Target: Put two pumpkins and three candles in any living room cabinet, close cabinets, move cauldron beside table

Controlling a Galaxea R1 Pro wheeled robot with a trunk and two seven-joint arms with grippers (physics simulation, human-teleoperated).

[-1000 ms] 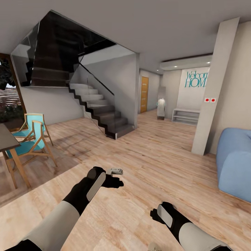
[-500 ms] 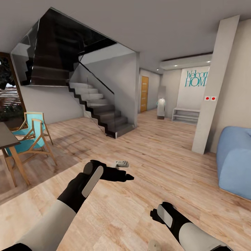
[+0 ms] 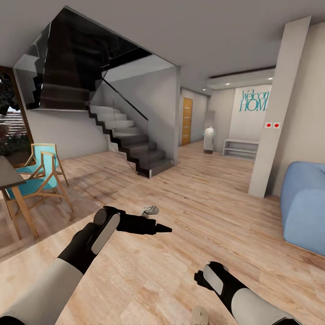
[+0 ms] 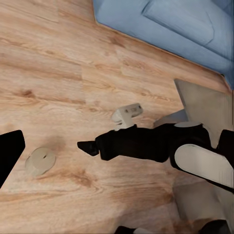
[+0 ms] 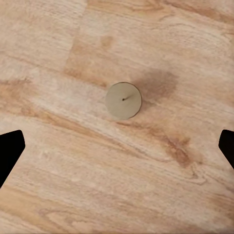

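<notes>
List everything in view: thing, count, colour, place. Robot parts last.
candle: one, tan, upright on the floor below the right gripper
staircase: one, grey and dark, far left of centre
chairs: two, teal with wooden frames, at the left
dining table: one, dark top, left edge
sofa: one, blue, right edge
pillar: one, pale, right
door: one, orange-brown, down the hall
floor: light wood
left gripper: black, reaching forward over the floor
right gripper: black fingertips wide apart, above the candle
</notes>
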